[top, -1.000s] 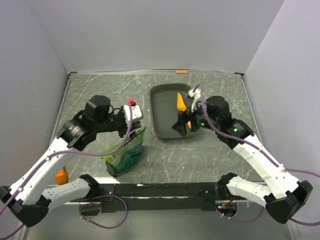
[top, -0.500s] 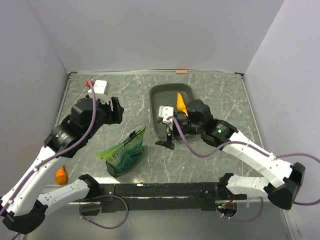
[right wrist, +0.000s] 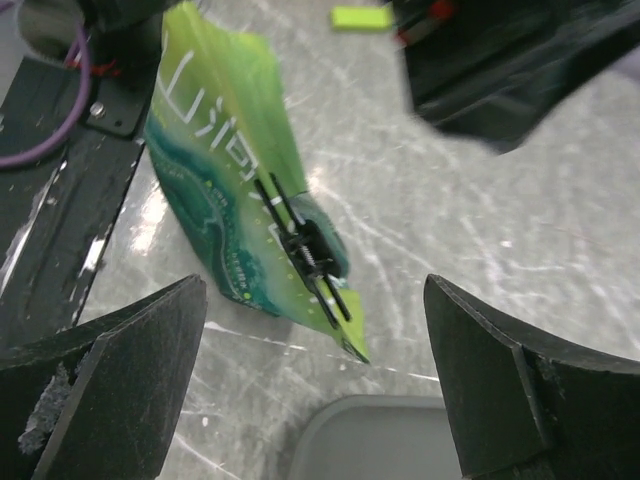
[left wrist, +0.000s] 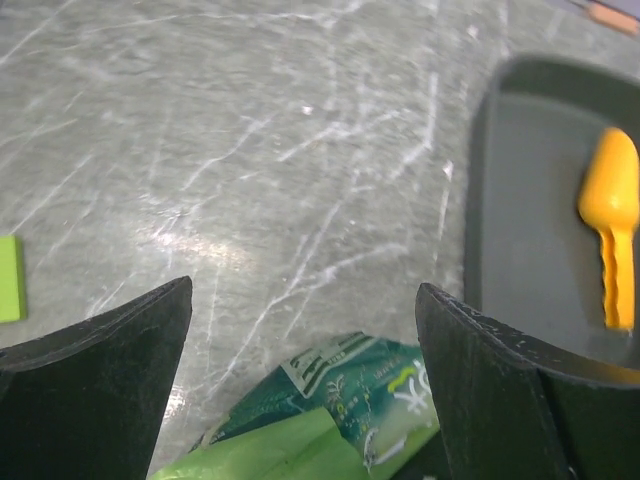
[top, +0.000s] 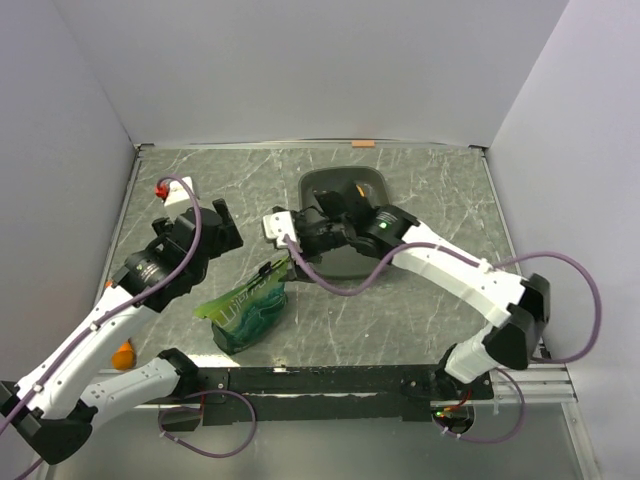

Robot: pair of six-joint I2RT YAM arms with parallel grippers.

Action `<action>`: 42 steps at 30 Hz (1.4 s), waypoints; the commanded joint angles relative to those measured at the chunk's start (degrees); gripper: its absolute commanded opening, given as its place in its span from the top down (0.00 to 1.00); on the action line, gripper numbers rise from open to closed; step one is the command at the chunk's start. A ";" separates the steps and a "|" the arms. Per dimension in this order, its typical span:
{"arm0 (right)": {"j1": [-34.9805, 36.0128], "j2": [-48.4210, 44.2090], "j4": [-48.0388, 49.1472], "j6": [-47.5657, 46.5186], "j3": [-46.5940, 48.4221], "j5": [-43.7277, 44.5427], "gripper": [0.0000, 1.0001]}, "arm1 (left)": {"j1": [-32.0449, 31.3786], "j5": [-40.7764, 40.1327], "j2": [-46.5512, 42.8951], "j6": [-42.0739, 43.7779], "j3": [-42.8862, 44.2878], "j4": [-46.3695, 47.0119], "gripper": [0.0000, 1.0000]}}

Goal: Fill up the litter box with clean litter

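The dark grey litter box [top: 345, 178] lies at the table's middle back, partly under my right arm, with an orange scoop [left wrist: 610, 195] lying in it. No clean litter shows in any view. A green bag [top: 250, 305] lies left of the box's near corner, a black clip [right wrist: 310, 255] on its top edge. My left gripper [top: 227, 224] hovers open above and left of the bag [left wrist: 340, 420], holding nothing. My right gripper [top: 297, 250] is open over the box's near left corner [right wrist: 380, 440], the clipped bag top [right wrist: 240, 220] ahead between its fingers.
An orange object [top: 122, 352] lies beside the left arm at the near left. A small green tile [right wrist: 362, 17] sits on the table beyond the bag. White walls enclose the table on three sides. Orange tape [top: 363, 144] marks the back edge.
My left gripper opened, let go of the bag top and drew back up and left. My right arm swung left across the litter box toward the bag, staying open.
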 commanded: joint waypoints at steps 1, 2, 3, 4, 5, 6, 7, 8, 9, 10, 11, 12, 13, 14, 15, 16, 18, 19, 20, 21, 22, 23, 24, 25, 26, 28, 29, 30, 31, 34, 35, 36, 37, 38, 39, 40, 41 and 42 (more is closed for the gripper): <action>1.38 3.77 -3.69 -4.88 5.00 -2.48 0.06 | 0.04 -7.96 1.30 -6.51 0.56 -2.95 0.03; 1.47 4.39 -4.04 -4.96 5.44 -2.39 0.07 | 0.04 -8.14 1.74 -6.77 0.56 -3.30 0.03; 1.56 5.53 -4.21 -5.14 5.71 -2.22 0.07 | 0.04 -8.14 1.83 -6.42 0.39 -3.05 0.03; 1.82 5.97 -4.04 -5.05 5.97 -2.04 0.08 | 0.04 -8.14 1.83 -6.25 0.21 -2.87 0.03; 2.00 6.32 -3.87 -4.97 6.06 -1.69 0.08 | 0.04 -8.31 1.66 -6.07 0.04 -2.34 0.03; 2.00 6.94 -3.69 -4.88 6.15 -1.60 0.09 | 0.04 -8.40 1.57 -5.89 -0.22 -2.08 0.03; 2.17 7.20 -3.43 -4.88 6.15 -1.52 0.09 | 0.04 -8.32 1.39 -5.54 -0.49 -1.81 0.03; 2.17 7.47 -3.34 -4.70 6.15 -1.08 0.10 | 0.04 -8.05 0.87 -5.28 -0.66 -1.29 0.03; 2.17 7.91 -3.34 -4.70 6.23 -0.99 0.11 | 0.04 -8.05 0.69 -5.10 -1.01 -0.94 0.03; 2.17 8.08 -3.25 -4.70 6.32 -0.99 0.11 | 0.12 -7.96 0.43 -4.84 -1.11 -0.76 0.03; 2.17 8.35 -3.16 -4.79 6.32 -0.99 0.11 | 0.12 -7.96 -0.01 -4.75 -1.19 -0.67 0.03; 2.17 8.70 -3.16 -4.70 6.32 -1.07 0.13 | 0.12 -8.31 -0.10 -4.92 -1.19 -0.76 0.03; 2.17 8.87 -3.07 -4.61 6.50 -1.08 0.14 | 0.12 -8.40 -0.28 -4.93 -1.11 -0.76 0.03; 2.26 9.22 -3.07 -4.53 6.67 -1.08 0.16 | 0.12 -8.49 -0.63 -4.84 -1.11 -0.76 0.03; 2.26 9.84 -3.07 -4.44 6.85 -1.16 0.19 | 0.12 -8.58 -0.80 -4.49 -1.19 -0.58 0.03; 2.26 10.10 -3.16 -4.26 7.11 -1.25 0.21 | 0.12 -8.67 -0.98 -4.49 -1.19 -0.32 0.03; 2.35 10.72 -3.25 -4.09 7.20 -1.08 0.24 | 0.21 -8.75 -0.98 -4.14 -1.28 -0.14 0.03; 2.35 10.90 -3.16 -4.00 7.11 -0.99 0.24 | 0.21 -8.84 -0.81 -4.14 -1.46 -0.23 0.03; 2.35 11.33 -3.07 -4.00 7.11 -0.99 0.25 | 0.30 -8.76 -0.72 -4.14 -1.54 -0.23 0.03; 2.52 11.60 -3.16 -4.00 7.11 -1.07 0.25 | 0.30 -8.67 -0.63 -4.05 -1.63 -0.06 0.03; 2.53 11.86 -3.33 -4.00 7.38 -1.16 0.25 | 0.39 -8.32 -0.54 -4.05 -1.89 0.29 0.03; 2.61 12.39 -3.95 -4.08 7.55 -1.08 0.25 | 0.39 -8.14 -0.46 -4.05 -2.16 0.38 0.03; 2.70 12.57 -4.13 -4.17 7.73 -0.81 0.26 | 0.39 -7.88 -0.54 -3.96 -2.33 0.56 0.03; 2.70 12.74 -4.13 -4.26 7.73 -0.81 0.27 | 0.47 -7.61 -0.19 -3.96 -2.34 0.82 0.03; 2.70 12.74 -4.21 -4.26 7.73 -0.64 0.28 | 0.47 -7.44 -0.19 -3.87 -2.42 0.74 0.03; 2.79 12.92 -4.48 -4.52 7.64 -0.72 0.50 | 0.48 -7.52 -0.02 -3.78 -2.42 0.91 0.03; 2.70 13.09 -4.74 -4.44 7.82 -0.55 0.64 | 0.56 -7.61 -0.02 -3.61 -2.51 1.09 0.03; 2.79 13.27 -5.09 -4.52 8.08 -0.29 0.77 | 0.56 -7.61 -0.02 -3.52 -2.51 1.09 0.03; 2.70 13.36 -5.27 -4.52 8.17 0.59 1.00 | 0.56 -7.61 -0.02 -3.52 -2.51 1.18 0.03; 2.79 12.40 -5.01 -3.82 7.38 2.52 1.00 | 0.65 -7.52 -0.10 -3.17 -2.51 1.35 0.03; 2.79 11.70 -4.22 -3.56 6.68 3.05 1.00 | 0.65 -7.26 -0.10 -2.99 -2.43 1.79 0.03; 2.70 10.91 -3.26 -3.21 4.67 3.58 1.00 | 0.65 -7.09 -0.02 -3.08 -2.51 1.88 0.03; 2.70 8.90 -0.90 -2.25 3.52 4.71 1.00 | 0.65 -6.74 0.07 -2.56 -2.51 2.05 0.03; 2.70 7.75 0.17 -1.63 2.47 5.42 1.00 | 0.65 -6.56 0.16 -2.38 -2.51 2.49 0.03; 2.70 6.60 1.05 -1.10 0.37 6.12 1.00 | 0.65 -6.30 0.33 -1.94 -2.60 2.76 0.03; 2.70 3.98 2.97 -0.05 -0.78 7.18 1.00 | 0.74 -6.12 0.42 -1.33 -2.69 3.02 0.03; 2.70 2.56 3.69 0.39 -2.80 8.84 1.00 | 0.65 -5.34 0.60 -0.80 -2.78 3.37 0.03; 2.79 1.16 4.56 1.18 -3.95 9.90 1.00 | 0.65 -4.98 0.77 -0.27 -2.86 3.98 0.03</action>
